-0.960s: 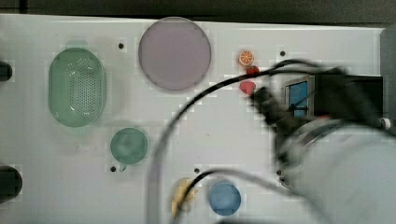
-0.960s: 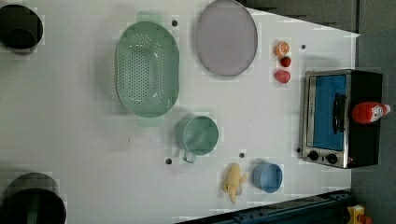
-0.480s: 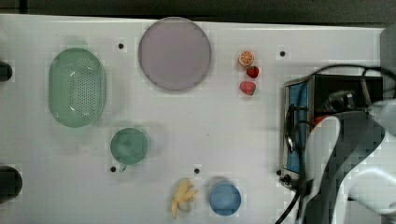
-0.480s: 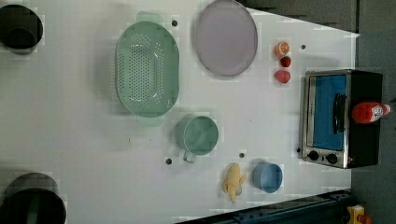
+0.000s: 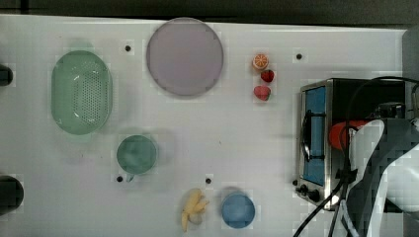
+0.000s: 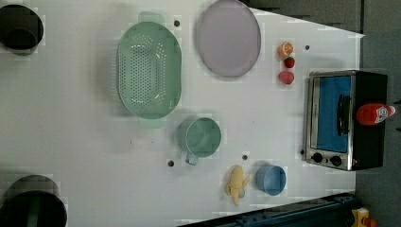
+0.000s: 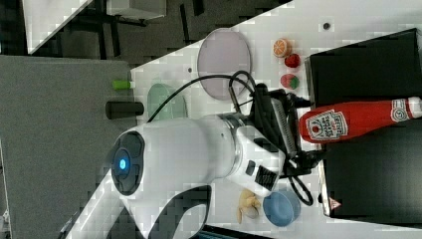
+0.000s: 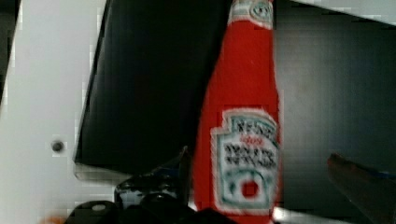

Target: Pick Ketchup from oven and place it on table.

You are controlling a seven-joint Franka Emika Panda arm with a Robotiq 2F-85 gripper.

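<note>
Fingers spread wide, the gripper (image 8: 254, 186) straddles the Ketchup (image 8: 245, 121), nothing clamped yet. The bottle lies on its side atop the oven (image 7: 373, 164), cap away from the arm. It looks light and smooth, maybe slippery plastic, so the wide labelled body seems the best hold. Beyond on the table (image 5: 222, 133), 1 blue bowl (image 5: 238, 210), 1 green cup (image 5: 137, 154), the colander (image 5: 81, 92) and the plate (image 5: 184, 56) all look empty.
</note>
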